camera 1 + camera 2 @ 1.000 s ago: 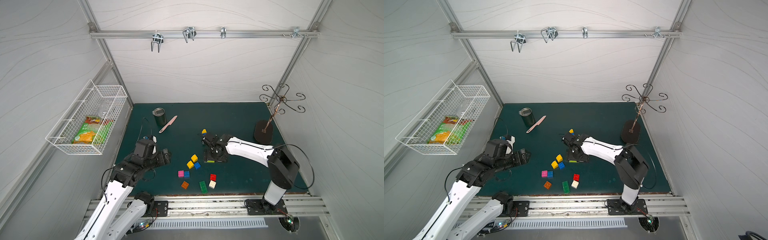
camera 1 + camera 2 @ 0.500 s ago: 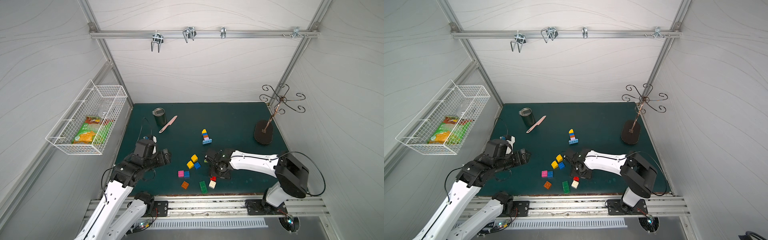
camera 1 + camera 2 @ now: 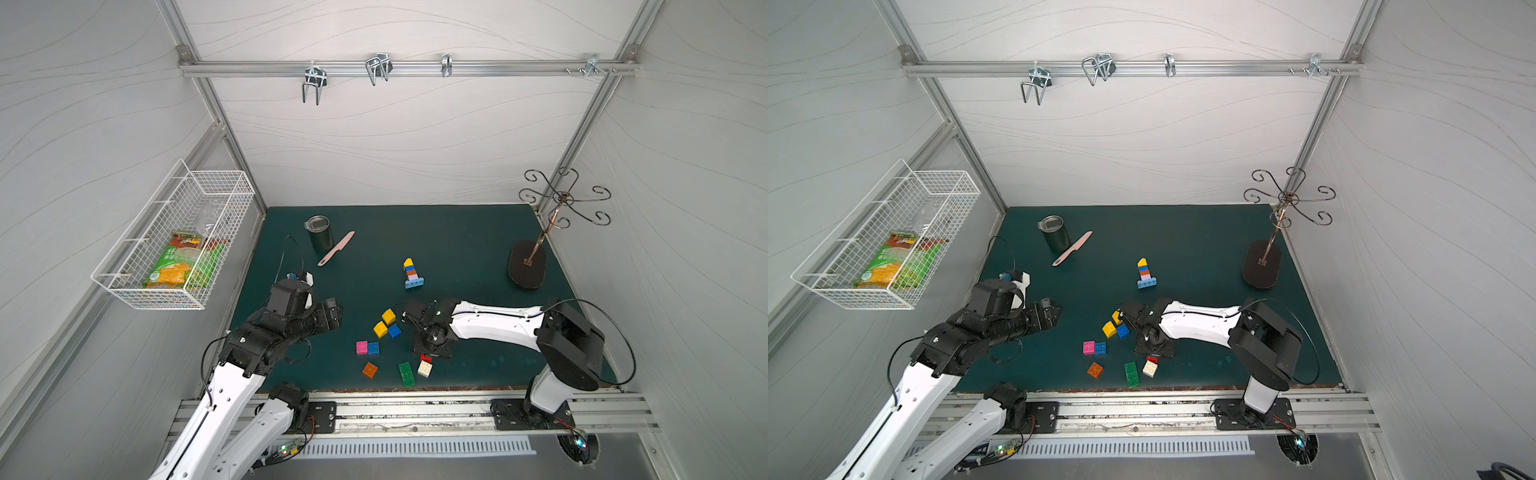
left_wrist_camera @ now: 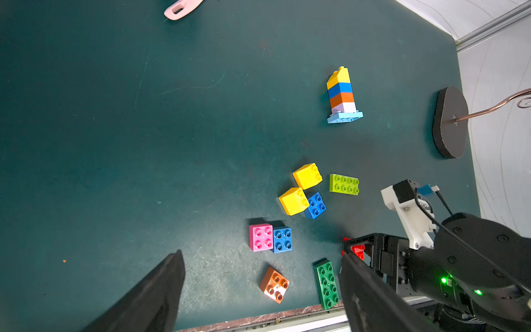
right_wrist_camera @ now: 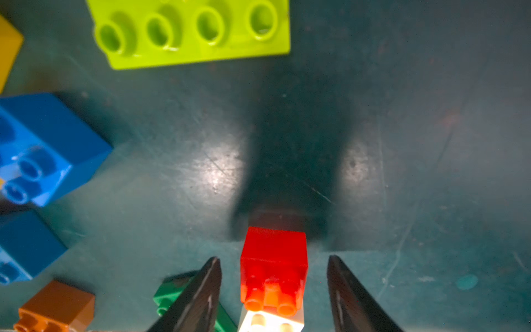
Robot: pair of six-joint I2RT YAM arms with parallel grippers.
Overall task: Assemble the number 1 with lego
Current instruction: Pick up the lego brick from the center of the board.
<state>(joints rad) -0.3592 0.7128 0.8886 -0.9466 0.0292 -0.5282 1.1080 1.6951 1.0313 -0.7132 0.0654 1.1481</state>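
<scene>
Red brick [image 5: 274,267] | between right claw [image 5: 272,257] tips, gap each side | right claw spread | left claw [image 4: 261,253] spread

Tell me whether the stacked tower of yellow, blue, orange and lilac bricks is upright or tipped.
Tipped: the tower lies on its side, flat on the green mat.

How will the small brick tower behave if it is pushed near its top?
The tower would probably slide or turn rather than tip: it already lies flat on its side. It should move as one stiff piece, since its bricks look pressed together.
</scene>
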